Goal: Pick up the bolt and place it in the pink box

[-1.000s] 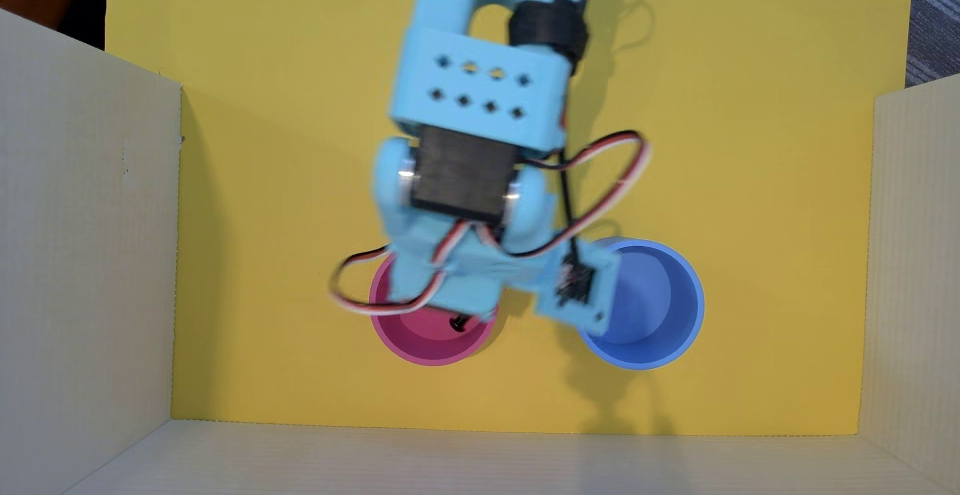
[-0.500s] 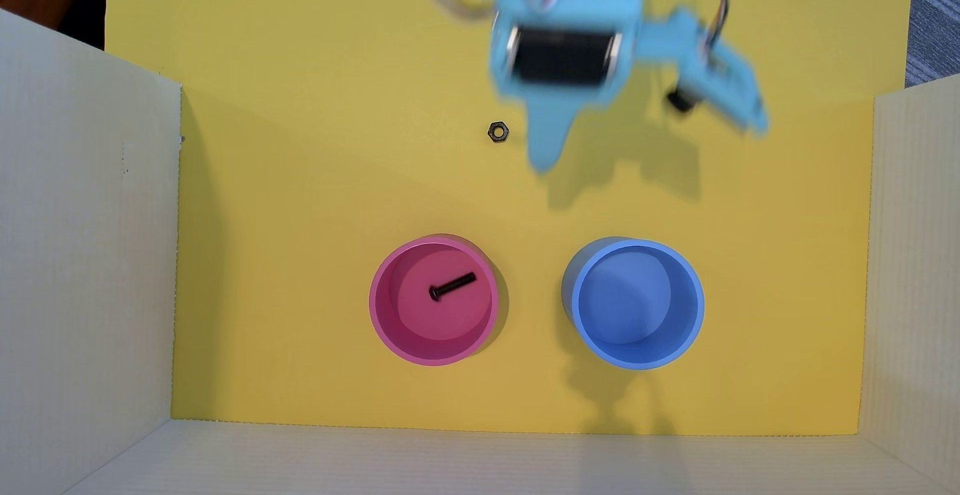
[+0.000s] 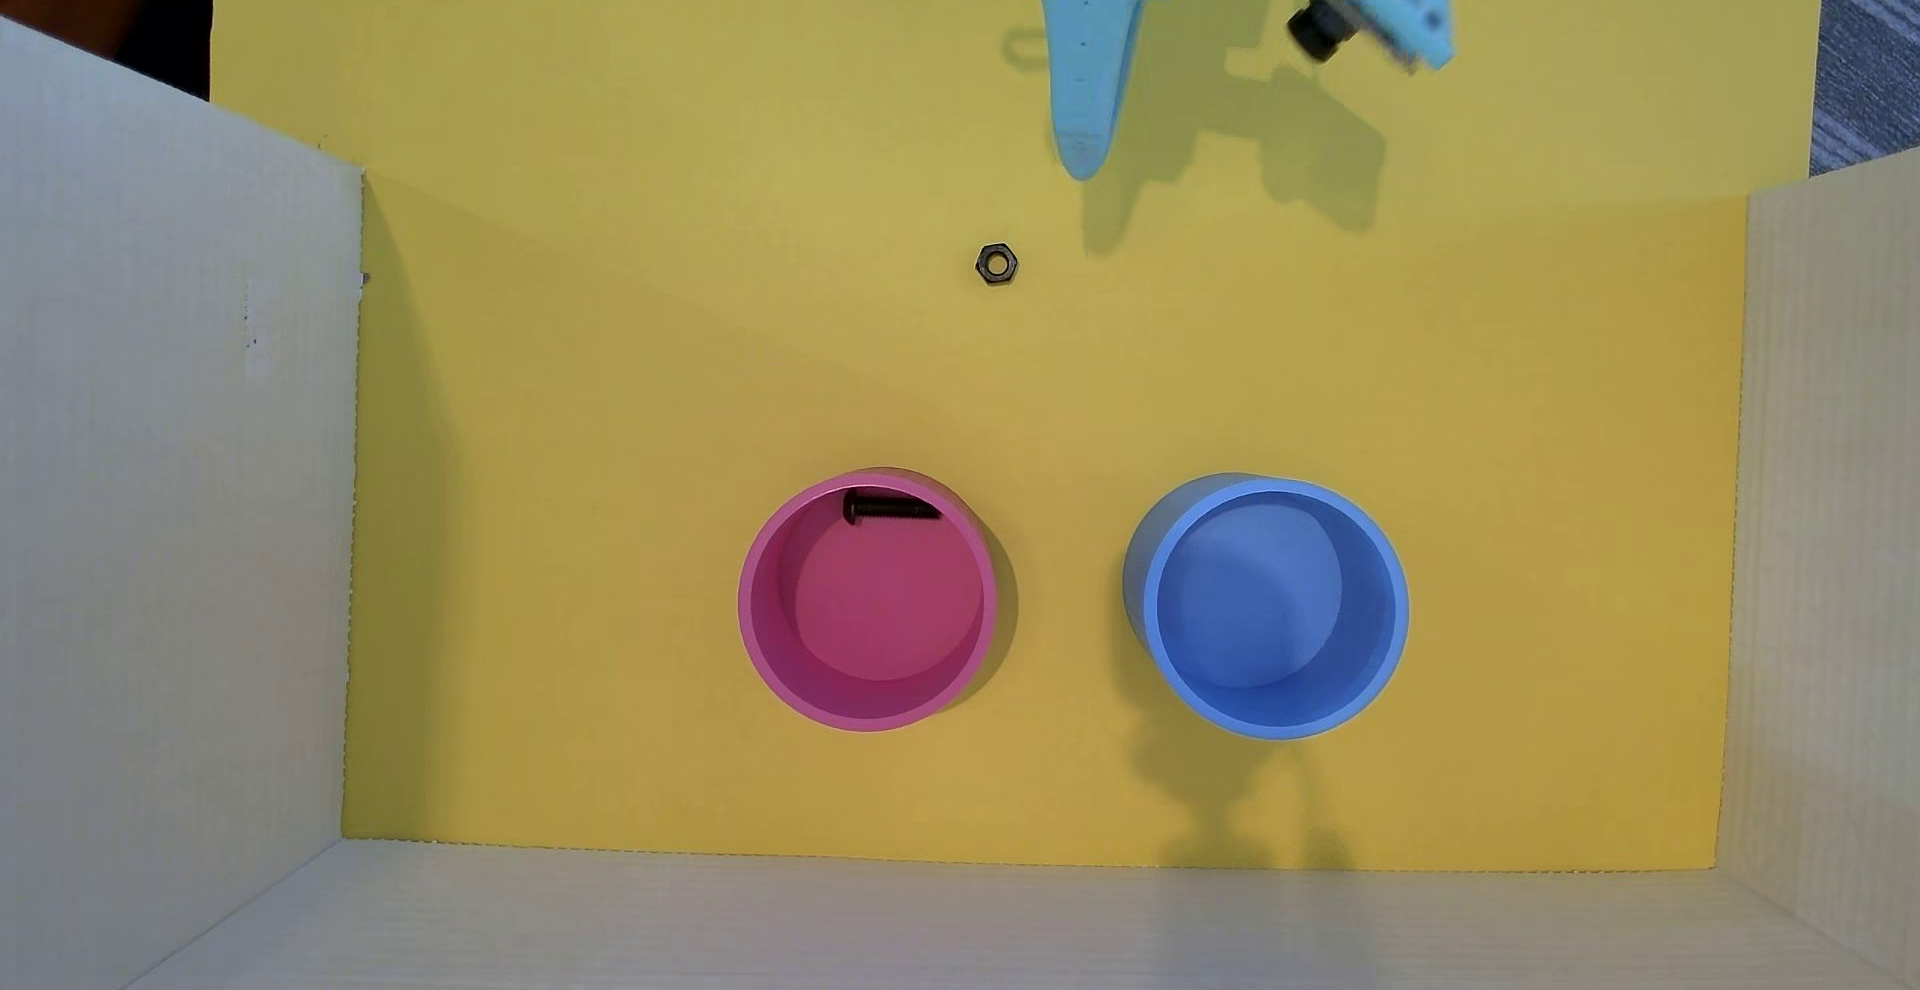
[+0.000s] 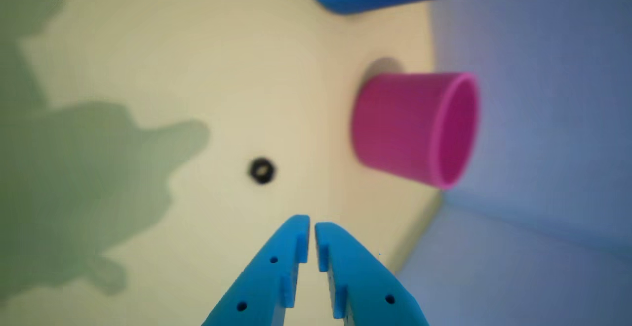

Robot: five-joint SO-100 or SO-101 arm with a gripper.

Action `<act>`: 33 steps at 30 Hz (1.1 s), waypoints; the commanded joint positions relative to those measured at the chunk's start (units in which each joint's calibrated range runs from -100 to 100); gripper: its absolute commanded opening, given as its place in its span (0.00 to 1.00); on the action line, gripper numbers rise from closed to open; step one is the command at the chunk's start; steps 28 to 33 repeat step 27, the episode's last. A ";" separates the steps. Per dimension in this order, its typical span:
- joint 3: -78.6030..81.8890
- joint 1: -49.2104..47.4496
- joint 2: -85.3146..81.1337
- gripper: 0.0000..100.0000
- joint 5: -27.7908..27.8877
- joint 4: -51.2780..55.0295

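The black bolt [image 3: 890, 508] lies on its side inside the pink box [image 3: 764, 601], against the wall nearest the arm. The pink box also shows in the wrist view [image 4: 395, 123], where its inside is hidden. My light-blue gripper [image 3: 1083, 154] hangs at the top of the overhead view, far from the pink box. In the wrist view the gripper [image 4: 312, 224] has its two fingers almost together with only a thin slit between them, and nothing is held.
A small black hex nut [image 3: 996, 264] lies on the yellow mat [image 3: 623, 377] just below the gripper, also in the wrist view [image 4: 261, 170]. A blue round container [image 3: 1397, 606] stands right of the pink one. White cardboard walls [image 3: 177, 450] enclose the mat on three sides.
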 commanded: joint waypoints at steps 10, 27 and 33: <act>7.63 -3.95 -1.62 0.01 -0.96 12.37; 7.63 -4.02 -1.62 0.01 -1.01 12.37; 7.63 -4.02 -1.62 0.01 -1.01 12.37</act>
